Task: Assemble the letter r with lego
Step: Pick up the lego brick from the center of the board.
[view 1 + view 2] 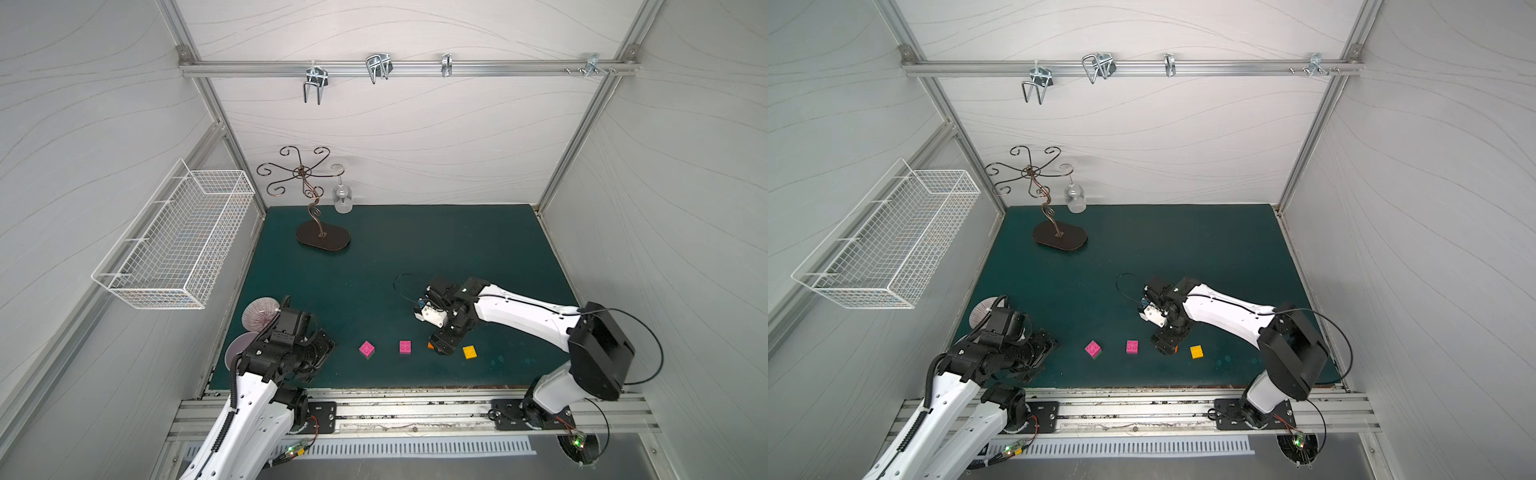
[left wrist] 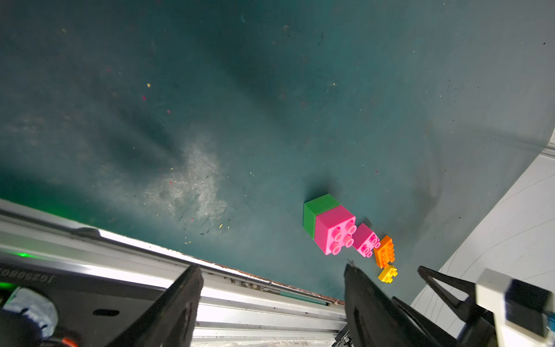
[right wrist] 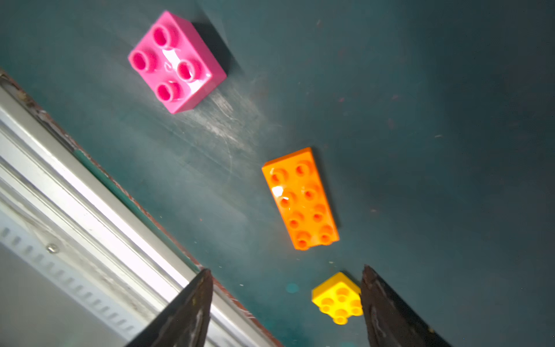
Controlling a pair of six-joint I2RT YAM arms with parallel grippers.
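Lego bricks are lying in one row along the front edge of the counter (image 1: 415, 249), and none is in my grip.

- My right jaws are hanging wide open and empty, low over the row.
- The yellow brick (image 3: 338, 297) is sitting nearest, studs up. It is between the two fingertips but close beside one of them; I cannot tell if it is touching.
- The orange brick (image 3: 300, 198) is lying just beyond, studs up. Its long axis is running away from the jaws at a slight slant, so I am judging they would close across its narrow width.
- The loose magenta brick (image 3: 177, 61) is lying further along the row.
- The magenta-on-green stack (image 1: 366, 349), the start of the stem, is standing beyond that, nearest my left arm.
- My left jaws are also hanging wide open and empty by the counter's front corner. The stack is lying ahead of them, off to one side.

I am reckoning the right arm nearer for yellow and orange, the left arm nearer for the stack.

Writing: the bricks are showing no readable mark. A printed code (image 2: 27, 275) on a dark housing is appearing upside down in the left wrist view, only partly readable.
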